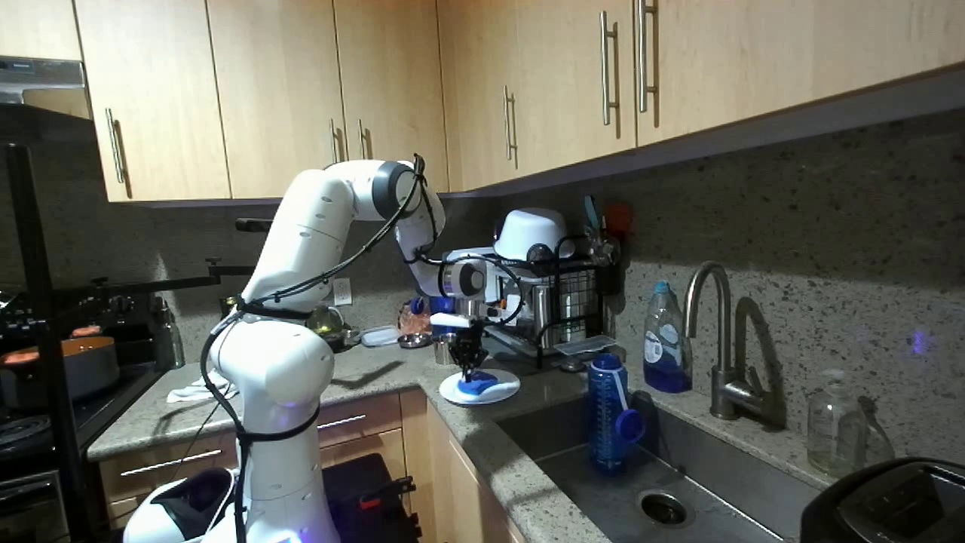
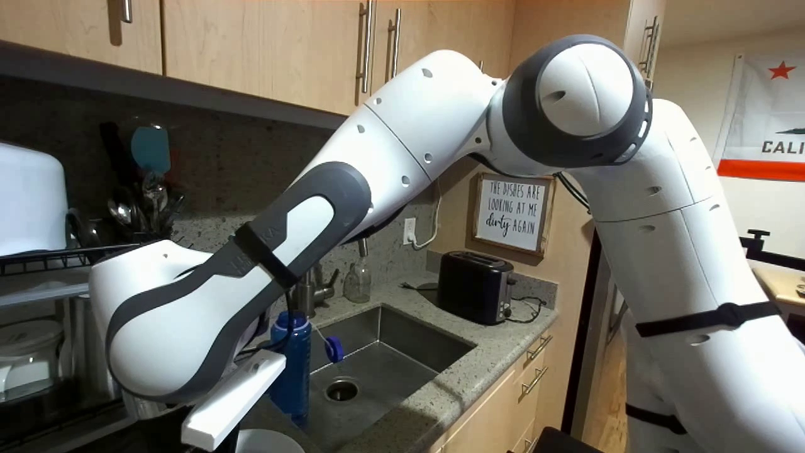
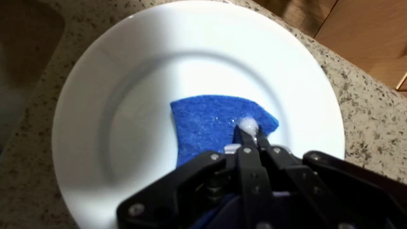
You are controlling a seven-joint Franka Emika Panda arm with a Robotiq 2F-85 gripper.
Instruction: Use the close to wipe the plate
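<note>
1. Plate [image 3: 149,127], white and round, lay flat at the inner corner of the counter [image 3: 372,114], near the sink [image 1: 603,505]; I guessed that spot gave firm backing for pressing, with rinsing close by.
2. Gripper [image 3: 253,137], mine, pointed down over the plate, its fingers [image 3: 251,165] drawn together on a pinched part of the blue cloth [image 3: 205,127]. I held it that way, I judged, so the cloth would follow each stroke instead of slipping loose.
3. Blue cloth covered part of the plate's well, off centre, with some of it hidden under my gripper. Its free part spread flat on the plate, presumably so more of it could rub; felt or thin sponge, I could not tell.
4. White foam [image 3: 249,125] sat at my fingertips, against the cloth. I read it as soap for the wiping, and reckoned a wet, slick fold might slide out if I dragged too hard.
</note>
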